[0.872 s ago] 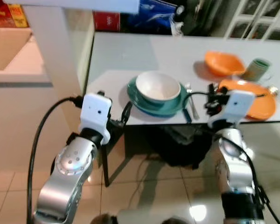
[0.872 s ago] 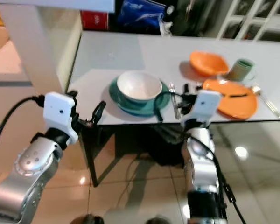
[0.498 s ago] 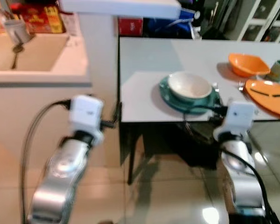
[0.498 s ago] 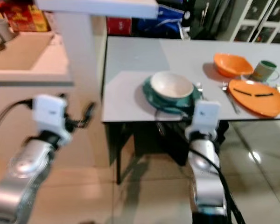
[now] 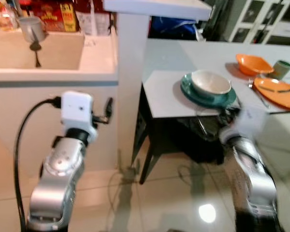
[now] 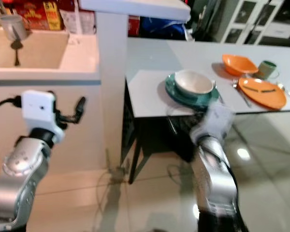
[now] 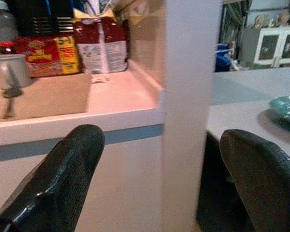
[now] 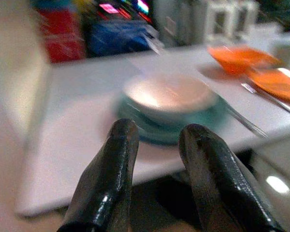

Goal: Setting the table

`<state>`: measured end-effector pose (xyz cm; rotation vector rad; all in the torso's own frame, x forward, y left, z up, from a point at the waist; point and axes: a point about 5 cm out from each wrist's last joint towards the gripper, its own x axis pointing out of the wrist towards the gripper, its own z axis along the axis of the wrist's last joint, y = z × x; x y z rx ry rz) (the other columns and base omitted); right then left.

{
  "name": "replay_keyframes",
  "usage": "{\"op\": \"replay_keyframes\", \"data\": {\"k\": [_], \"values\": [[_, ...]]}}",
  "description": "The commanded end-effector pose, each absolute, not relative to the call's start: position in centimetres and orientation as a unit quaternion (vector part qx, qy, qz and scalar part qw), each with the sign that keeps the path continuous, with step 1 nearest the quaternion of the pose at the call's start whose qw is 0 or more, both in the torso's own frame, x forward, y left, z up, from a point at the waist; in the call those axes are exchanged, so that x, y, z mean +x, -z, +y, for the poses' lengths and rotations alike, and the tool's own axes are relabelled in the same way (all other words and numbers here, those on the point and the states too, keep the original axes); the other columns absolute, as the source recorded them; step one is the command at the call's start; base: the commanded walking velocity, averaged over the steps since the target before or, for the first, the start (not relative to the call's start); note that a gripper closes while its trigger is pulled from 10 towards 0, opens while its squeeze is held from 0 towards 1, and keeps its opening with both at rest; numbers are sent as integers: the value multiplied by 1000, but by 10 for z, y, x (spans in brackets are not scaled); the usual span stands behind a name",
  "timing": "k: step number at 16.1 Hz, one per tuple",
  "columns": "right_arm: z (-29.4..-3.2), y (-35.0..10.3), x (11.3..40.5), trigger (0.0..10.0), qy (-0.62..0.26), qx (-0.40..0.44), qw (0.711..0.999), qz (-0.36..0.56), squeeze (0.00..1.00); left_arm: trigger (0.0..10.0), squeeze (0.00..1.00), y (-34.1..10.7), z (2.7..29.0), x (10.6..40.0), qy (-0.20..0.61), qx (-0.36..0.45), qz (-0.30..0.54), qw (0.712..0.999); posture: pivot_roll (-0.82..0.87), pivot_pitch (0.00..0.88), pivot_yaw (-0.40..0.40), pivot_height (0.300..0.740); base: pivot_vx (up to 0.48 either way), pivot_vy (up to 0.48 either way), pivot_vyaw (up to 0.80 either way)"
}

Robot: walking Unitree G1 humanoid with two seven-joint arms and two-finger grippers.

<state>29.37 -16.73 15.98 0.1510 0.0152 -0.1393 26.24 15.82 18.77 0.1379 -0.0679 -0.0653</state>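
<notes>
Facing the table [image 5: 164, 87], left gripper [image 7: 154, 179] spread wide, right gripper [image 8: 157, 159] parted, both empty

A white bowl [image 5: 211, 81] sits upright in the middle of a teal plate [image 5: 208, 94] near the front edge of the grey table [image 5: 174, 58]; further right lies an orange plate [image 5: 279, 91] with a dark utensil across it, a fork [image 5: 257, 93] just beside its near side (blurred); behind stand an orange bowl [image 5: 253, 64] and a green mug [image 5: 282, 68].
</notes>
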Motion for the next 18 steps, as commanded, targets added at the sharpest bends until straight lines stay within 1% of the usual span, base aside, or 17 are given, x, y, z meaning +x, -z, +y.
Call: {"op": "replay_keyframes", "data": {"k": [1,3,6,7,9,11,12,13,14,15,16,18], "values": [[-167,-157,298,10000,53,62,996,16,0,10000,0,-190,150,266,43,75,-44,995,0,68,-81,740,0,480,0],[-159,-163,314,10000,30,54,996,59,0,10000,0,-192,147,269,64,94,-48,992,1,80,-73,740,0,480,0],[-144,-173,315,10000,-12,47,998,33,0,10000,0,-192,151,271,60,89,-42,993,8,93,-46,740,0,480,0],[-138,-175,313,10000,-26,43,998,28,0,10000,0,-192,152,272,56,85,-42,994,10,94,-48,740,0,480,0],[-138,-180,311,10000,-43,8,999,19,0,10000,0,-194,153,272,51,87,-50,994,18,91,-67,740,0,480,0],[-138,-184,310,10000,-55,23,998,14,0,10000,0,-198,155,272,47,83,-52,994,7,95,-63,740,0,480,0],[-134,-184,309,10000,-69,27,997,12,0,10000,0,-200,152,272,54,69,-58,994,7,92,-64,740,0,0,0],[-130,-185,309,10000,-83,33,996,4,0,10000,0,-206,142,271,86,71,-70,991,13,90,-70,740,0,0,0],[-129,-189,310,10000,-87,28,996,-7,0,10000,0,-208,140,273,85,77,-71,991,17,90,-72,740,0,0,0],[-127,-193,311,10000,-94,37,995,-16,0,10000,0,-214,137,272,95,79,-91,988,17,91,-71,740,431,0,800],[-126,-197,311,10000,-97,40,994,-28,0,10000,0,-217,135,273,98,91,-94,986,20,92,-68,740,480,0,800],[-124,-201,313,10000,-102,44,993,-37,0,10000,0,-221,137,275,91,91,-99,987,22,89,-66,740,472,0,800]]}}
